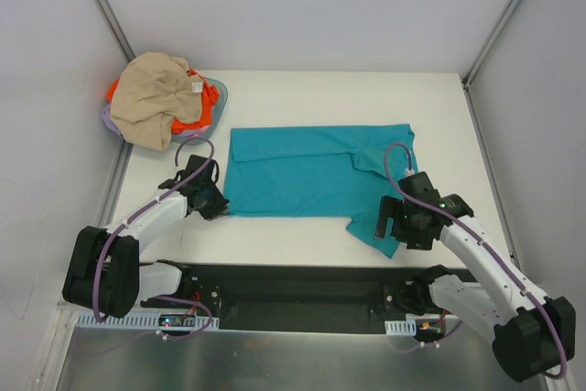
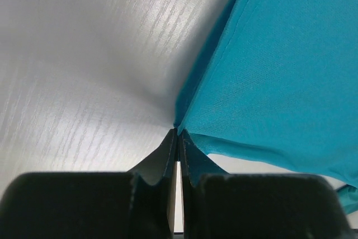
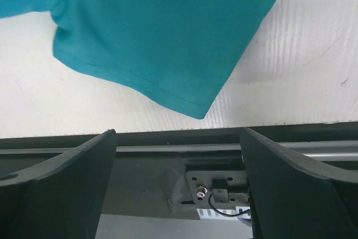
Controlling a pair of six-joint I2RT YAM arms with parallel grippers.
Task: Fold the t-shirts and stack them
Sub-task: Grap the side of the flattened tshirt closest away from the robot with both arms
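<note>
The teal-blue t-shirt (image 1: 302, 176) lies spread flat across the middle of the white table. My left gripper (image 1: 217, 208) is shut on its near left corner, and the left wrist view shows the cloth (image 2: 279, 71) pinched at the fingertips. My right gripper (image 1: 385, 224) is open over the near right sleeve (image 3: 168, 37), with nothing between its fingers. The beige t-shirt (image 1: 154, 98) is crumpled on top of the orange t-shirt (image 1: 190, 120) at the back left.
The lavender basket (image 1: 220, 98) holds the beige and orange shirts at the table's back left corner. The table's near edge and a black base rail (image 3: 168, 144) lie just under my right gripper. Grey walls enclose the table on three sides.
</note>
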